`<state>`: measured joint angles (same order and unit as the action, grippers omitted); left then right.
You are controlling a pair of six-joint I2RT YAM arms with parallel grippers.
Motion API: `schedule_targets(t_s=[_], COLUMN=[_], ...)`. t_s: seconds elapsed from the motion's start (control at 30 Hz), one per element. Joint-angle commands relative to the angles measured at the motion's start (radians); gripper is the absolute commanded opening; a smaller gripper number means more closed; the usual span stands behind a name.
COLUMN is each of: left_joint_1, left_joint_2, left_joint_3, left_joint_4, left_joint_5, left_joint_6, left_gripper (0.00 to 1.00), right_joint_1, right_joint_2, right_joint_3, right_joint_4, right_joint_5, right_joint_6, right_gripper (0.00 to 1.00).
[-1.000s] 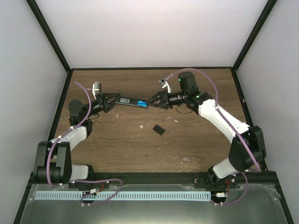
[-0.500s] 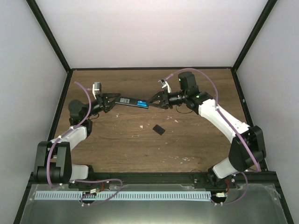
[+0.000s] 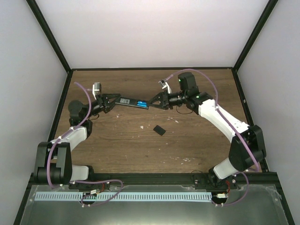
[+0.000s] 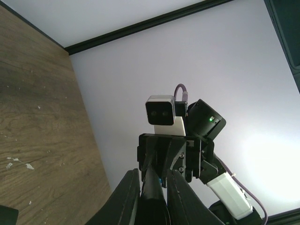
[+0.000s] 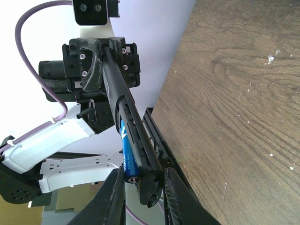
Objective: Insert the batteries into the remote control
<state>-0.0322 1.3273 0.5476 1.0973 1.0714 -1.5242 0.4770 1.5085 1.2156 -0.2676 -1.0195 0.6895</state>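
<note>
The remote control (image 3: 132, 101), a slim black bar, hangs above the table between both grippers. My left gripper (image 3: 114, 103) is shut on its left end; in the left wrist view the remote (image 4: 154, 199) sits clamped between the fingers (image 4: 126, 201). My right gripper (image 3: 152, 104) is shut on the right end. In the right wrist view one finger (image 5: 112, 199) presses a blue battery (image 5: 126, 157) lying in the bay, and the other finger (image 5: 177, 199) meets the remote's (image 5: 151, 185) back. Blue shows in the bay (image 3: 142, 103) from above.
A short black cover piece (image 3: 159, 130) lies on the wooden table (image 3: 187, 145) below the remote. Small white specks (image 3: 141, 126) dot the wood. White walls with black frame posts (image 3: 55, 47) enclose the table on three sides.
The right gripper's fingers have drawn closer together around the remote's right end. Both arms and the remote have stayed nearly still.
</note>
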Motion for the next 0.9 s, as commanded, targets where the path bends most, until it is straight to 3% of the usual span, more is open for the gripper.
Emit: schedule_targets(t_s=[0.0, 0.63, 0.73, 0.87], left_joint_1=[0.002, 0.002, 0.003, 0.015], left_joint_2=[-0.005, -0.011, -0.009, -0.012], left_joint_3=[0.011, 0.001, -0.001, -0.001], left_joint_4=[0.021, 0.026, 0.014, -0.032], left_joint_5=[0.006, 0.004, 0.005, 0.018], left_joint_6=[0.016, 0.018, 0.029, 0.075], left_gripper=[0.00, 0.00, 0.00, 0.00], right_joint_1=[0.016, 0.052, 0.042, 0.017], right_joint_2=[0.009, 0.021, -0.006, -0.050], right_joint_3=[0.020, 0.095, 0.095, 0.090], right_joint_4=[0.002, -0.088, -0.091, -0.109], right_joint_5=[0.006, 0.109, 0.129, 0.217], right_joint_6=[-0.011, -0.059, -0.066, -0.098], right_gripper=[0.15, 0.12, 0.17, 0.34])
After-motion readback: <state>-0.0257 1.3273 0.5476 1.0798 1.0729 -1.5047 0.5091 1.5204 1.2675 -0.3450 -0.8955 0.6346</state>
